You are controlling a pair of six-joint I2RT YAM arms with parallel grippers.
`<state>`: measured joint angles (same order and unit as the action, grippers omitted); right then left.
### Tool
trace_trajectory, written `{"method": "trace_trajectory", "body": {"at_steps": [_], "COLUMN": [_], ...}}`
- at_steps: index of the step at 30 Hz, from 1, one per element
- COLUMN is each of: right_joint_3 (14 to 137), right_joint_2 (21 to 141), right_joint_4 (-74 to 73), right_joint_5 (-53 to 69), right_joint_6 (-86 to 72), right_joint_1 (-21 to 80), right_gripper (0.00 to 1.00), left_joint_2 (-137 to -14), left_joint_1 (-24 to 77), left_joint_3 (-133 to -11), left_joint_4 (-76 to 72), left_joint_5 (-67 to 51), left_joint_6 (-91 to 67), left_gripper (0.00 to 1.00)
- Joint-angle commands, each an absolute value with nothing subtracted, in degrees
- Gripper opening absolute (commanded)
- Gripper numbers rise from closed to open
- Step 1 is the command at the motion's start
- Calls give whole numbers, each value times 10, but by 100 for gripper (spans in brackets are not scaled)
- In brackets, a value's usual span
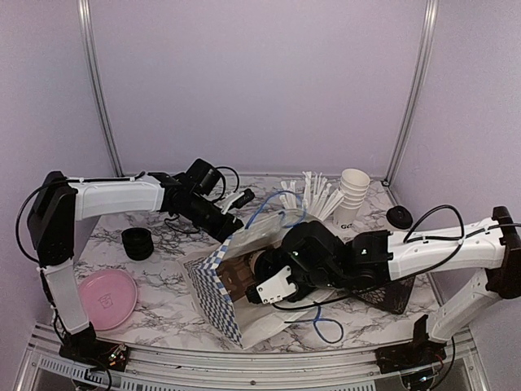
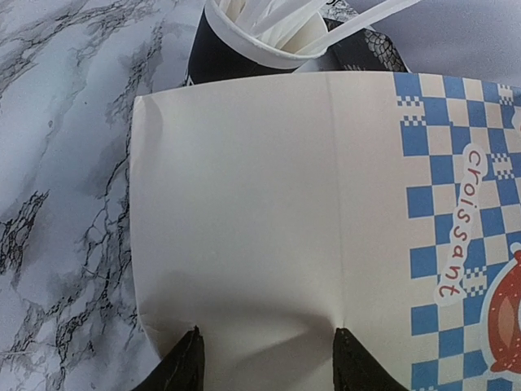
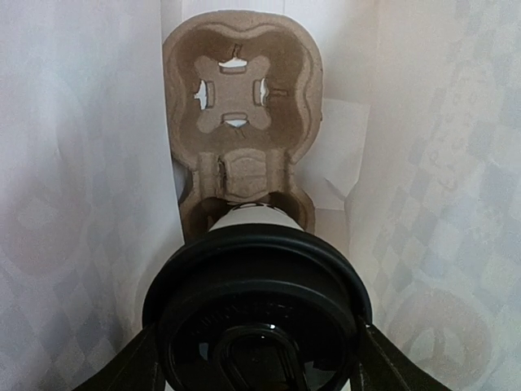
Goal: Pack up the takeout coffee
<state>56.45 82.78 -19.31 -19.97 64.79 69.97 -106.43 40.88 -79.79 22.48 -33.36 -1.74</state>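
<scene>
At the middle of the table, the checked paper bag [image 1: 213, 300] lies on its side with its mouth to the right, and we're deep in the loading step. The right gripper [image 3: 256, 362] reaches inside, fingers clamped either side of the black-lidded coffee cup [image 3: 256, 305]. The cup sits at the pocket of the pulp carrier [image 3: 236, 175] nearest the mouth, and the pocket beyond is empty. At the far left corner, the left gripper [image 2: 271, 358] has its jaws apart and its tips pressed on the bag's panel, a brace rather than a pinch by the look of it. Next call, I'd say: confirm the cup is seated, release gently, then back straight out without snagging the paper or dragging the carrier.
</scene>
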Motion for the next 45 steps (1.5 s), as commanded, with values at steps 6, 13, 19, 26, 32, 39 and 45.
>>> {"method": "trace_trajectory", "body": {"at_steps": [6, 13, 19, 26, 32, 39, 45], "right_joint_3": [656, 659, 655, 661, 652, 612, 600], "right_joint_2": [847, 833, 825, 817, 799, 788, 790], "right_joint_4": [-322, -373, -395, -399, -395, -367, -347], "right_joint_5": [-173, -187, -192, -189, -185, -183, -183], "right_joint_6": [585, 580, 579, 579, 565, 572, 574], "right_joint_1": [695, 710, 722, 729, 737, 737, 737], "right_gripper": [47, 47, 47, 47, 47, 47, 47], "left_joint_2": [-1096, -1100, -1099, -1109, -1109, -1108, -1108], "left_joint_1": [411, 411, 411, 411, 411, 411, 411], "left_joint_3": [-803, -807, -804, -804, -805, -806, -802], "left_joint_4": [257, 256, 257, 256, 256, 256, 255], "left_joint_5": [-403, -397, -396, -420, -425, -416, -411], "left_joint_6": [-3, -3, -3, 19, 24, 28, 32], "left_gripper": [53, 53, 53, 53, 52, 53, 53]}}
